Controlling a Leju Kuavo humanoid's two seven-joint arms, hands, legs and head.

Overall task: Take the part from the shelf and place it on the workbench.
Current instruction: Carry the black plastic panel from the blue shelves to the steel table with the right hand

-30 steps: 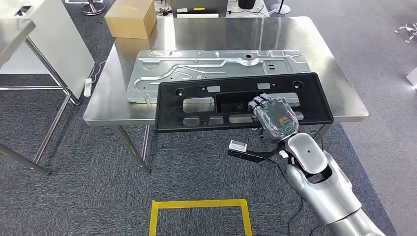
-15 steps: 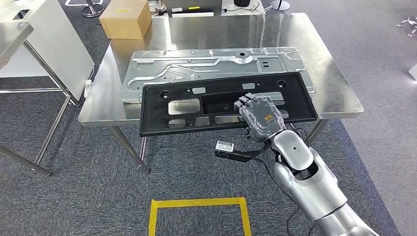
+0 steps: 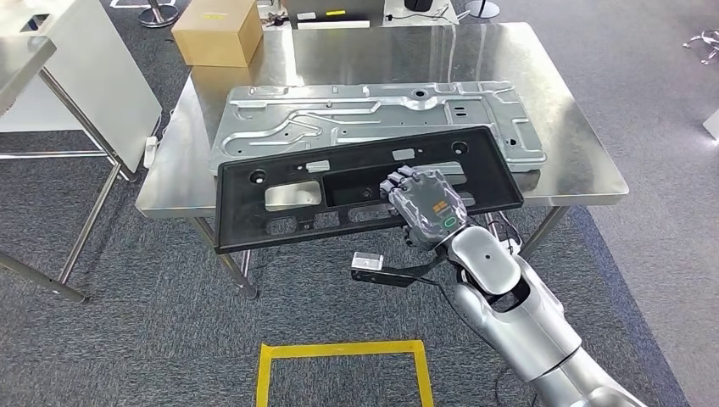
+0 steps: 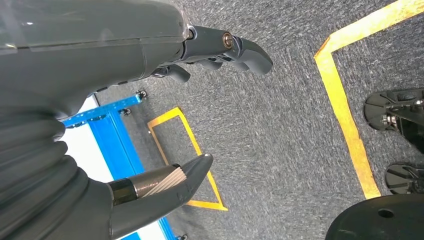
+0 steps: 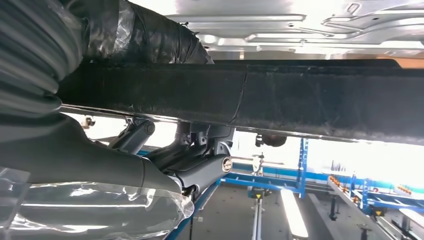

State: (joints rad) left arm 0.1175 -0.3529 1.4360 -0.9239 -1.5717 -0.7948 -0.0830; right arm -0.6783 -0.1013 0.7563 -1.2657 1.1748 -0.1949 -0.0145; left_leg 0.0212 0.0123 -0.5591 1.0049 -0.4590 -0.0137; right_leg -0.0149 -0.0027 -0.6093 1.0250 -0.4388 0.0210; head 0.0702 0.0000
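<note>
Under my right hand [image 3: 424, 203] fingers: long black plastic panel w/ rectangular cutouts [image 3: 339, 182], clamped along its near edge, thumb below. Vs a sec ago the panel has swung leftward & tilted, its left end now hanging off the steel workbench [image 3: 576, 144] edge, so probably not set down yet; needs shifting back over the top. Just beyond my fingertips: big stamped silver metal sheet [image 3: 373, 114], taking the landing room. Farther: cardboard box [image 3: 216, 32]. Left hand [image 4: 165, 100] hangs loose, holding nothing.

Probably a workshop: steel workbench [image 3: 585, 161], stamped metal panel [image 3: 356, 119].
</note>
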